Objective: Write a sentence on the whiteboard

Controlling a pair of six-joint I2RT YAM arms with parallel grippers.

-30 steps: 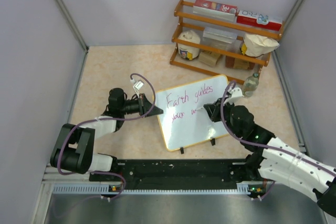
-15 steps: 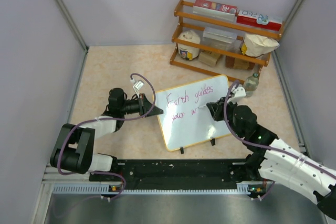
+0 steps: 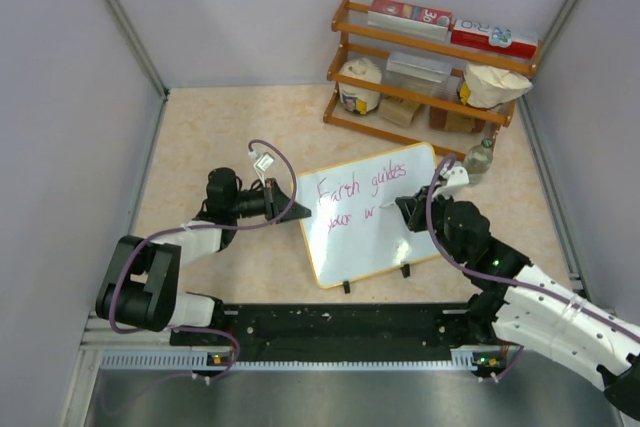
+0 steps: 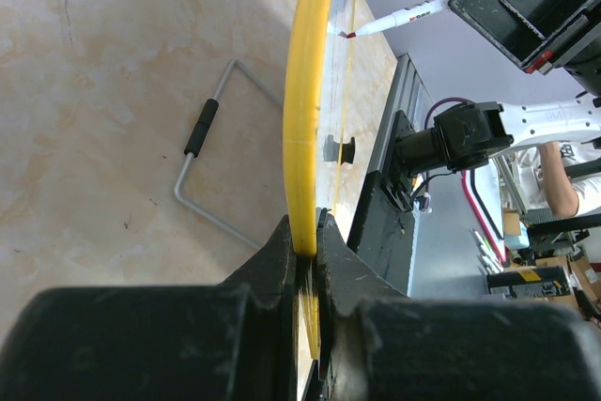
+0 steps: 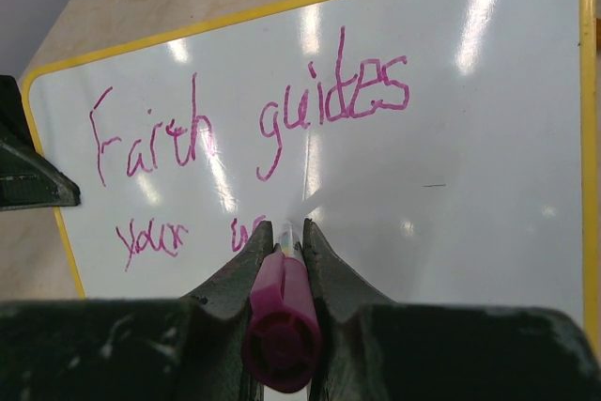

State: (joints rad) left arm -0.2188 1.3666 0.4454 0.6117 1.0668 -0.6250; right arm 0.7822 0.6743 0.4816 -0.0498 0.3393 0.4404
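Observation:
The whiteboard [image 3: 370,242] stands tilted on the table on two black clip feet, with a yellow frame [image 4: 305,91]. My left gripper [image 3: 300,212] is shut on its left edge; in the left wrist view the frame sits pinched between the jaws [image 4: 307,241]. My right gripper [image 3: 400,209] is shut on a pink marker [image 5: 282,316], whose tip touches the board's second line [image 4: 394,20]. The sentence [image 5: 254,110] in pink cursive reads "Faith guides", with "your w" [image 5: 155,237] below it. The marker tip sticks out past my right gripper's jaws [image 5: 285,230].
A wooden shelf rack [image 3: 430,77] at the back right holds boxes, a jar and a bag. A small bottle [image 3: 478,160] stands just off the board's far right corner. A wire stand [image 4: 202,176] lies on the table behind the board. Walls close in both sides.
My right gripper has slid the marker slightly rightward along the second line, adding a stroke after "your". The left gripper and the board have not moved.

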